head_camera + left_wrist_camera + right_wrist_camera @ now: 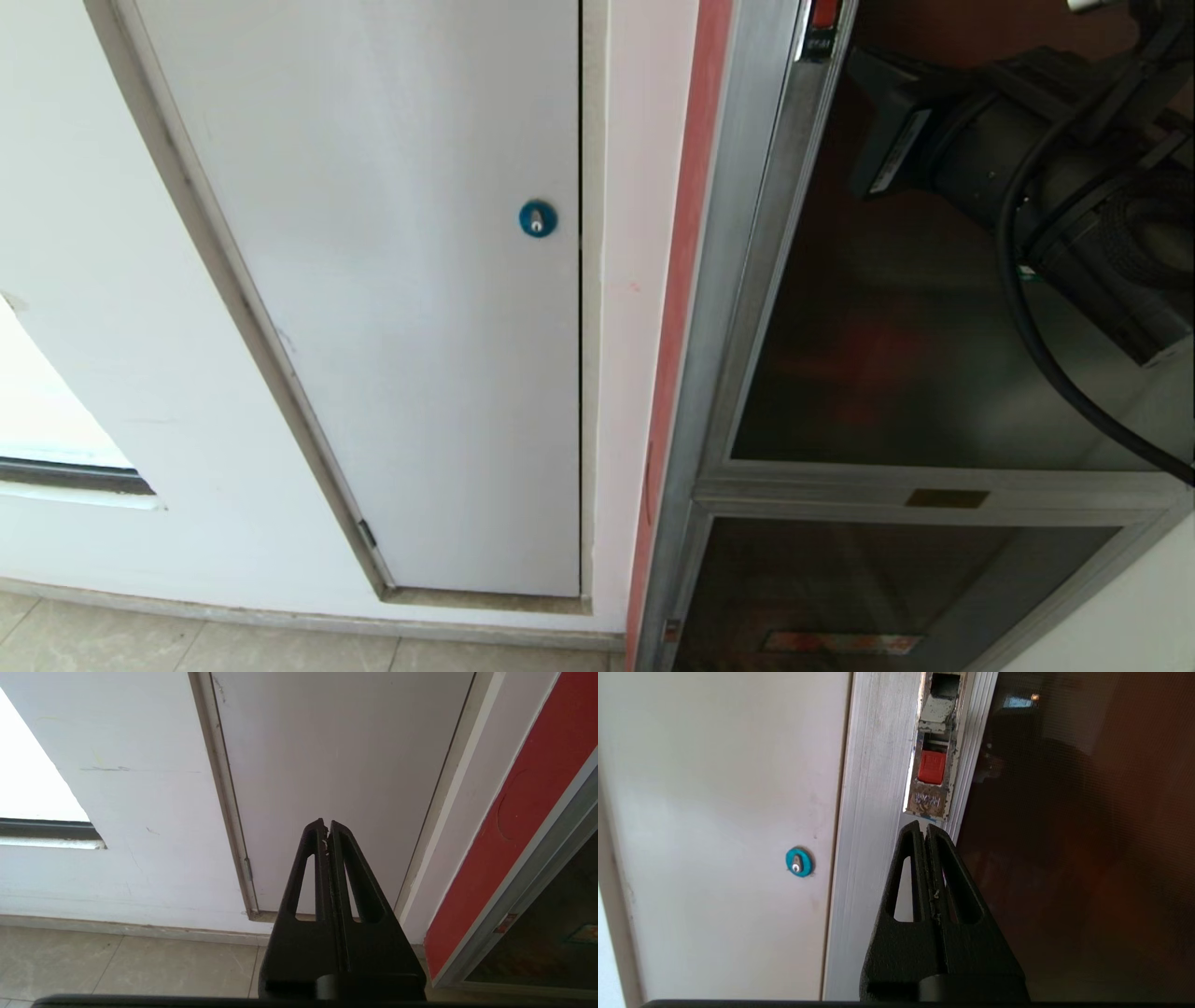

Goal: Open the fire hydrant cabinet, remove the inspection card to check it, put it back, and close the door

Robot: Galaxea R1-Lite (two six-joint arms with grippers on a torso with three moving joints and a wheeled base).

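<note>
Right gripper pressed shut, tips just below red latch button on door frame, prob. to push narrow catch w/ one point; left gripper parked shut.

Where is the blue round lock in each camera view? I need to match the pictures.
Head view: blue lock at centre, on the white panel's right edge.
Left wrist view: not in it.
Right wrist view: left of centre, beside the shut right gripper.
Shared landmark: the white panel.
</note>
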